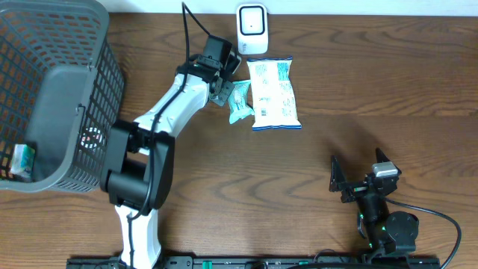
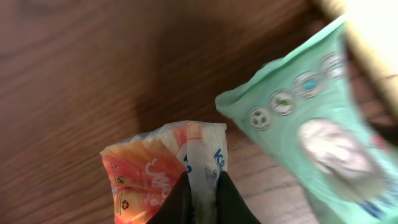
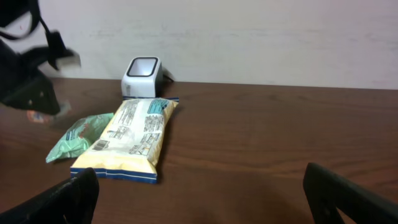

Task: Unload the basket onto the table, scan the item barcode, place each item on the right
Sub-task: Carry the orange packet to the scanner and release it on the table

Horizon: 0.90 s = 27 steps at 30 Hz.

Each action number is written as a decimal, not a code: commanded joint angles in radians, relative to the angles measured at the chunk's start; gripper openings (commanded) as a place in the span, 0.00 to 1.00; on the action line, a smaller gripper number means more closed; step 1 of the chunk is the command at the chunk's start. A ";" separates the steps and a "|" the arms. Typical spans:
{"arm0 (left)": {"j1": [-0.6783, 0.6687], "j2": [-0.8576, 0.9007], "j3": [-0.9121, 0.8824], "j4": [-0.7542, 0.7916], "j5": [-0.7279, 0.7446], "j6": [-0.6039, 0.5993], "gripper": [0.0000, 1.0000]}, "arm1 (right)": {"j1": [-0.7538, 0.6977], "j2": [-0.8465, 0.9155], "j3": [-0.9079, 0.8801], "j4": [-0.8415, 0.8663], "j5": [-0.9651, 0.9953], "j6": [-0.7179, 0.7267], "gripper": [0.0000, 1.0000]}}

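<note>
One wooden table (image 1: 388,82) (scanner (image 1: 252,28) atop), white wall (image 3: 261,37)

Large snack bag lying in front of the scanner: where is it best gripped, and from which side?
Probably its near crimped end seal, approached from the robot's side: the snack bag lies flat, the green packet lies beside its left edge, and the scanner crowds the far end.

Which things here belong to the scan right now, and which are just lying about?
In the job: left gripper, shut on the orange-and-white packet; scanner.
Lying about: green packet, large snack bag, basket holding a small item, right gripper open and idle.
</note>
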 commanded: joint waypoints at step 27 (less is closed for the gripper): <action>0.077 -0.328 0.005 0.198 -0.239 -0.120 0.61 | 0.006 -0.006 -0.002 -0.004 -0.006 0.006 0.99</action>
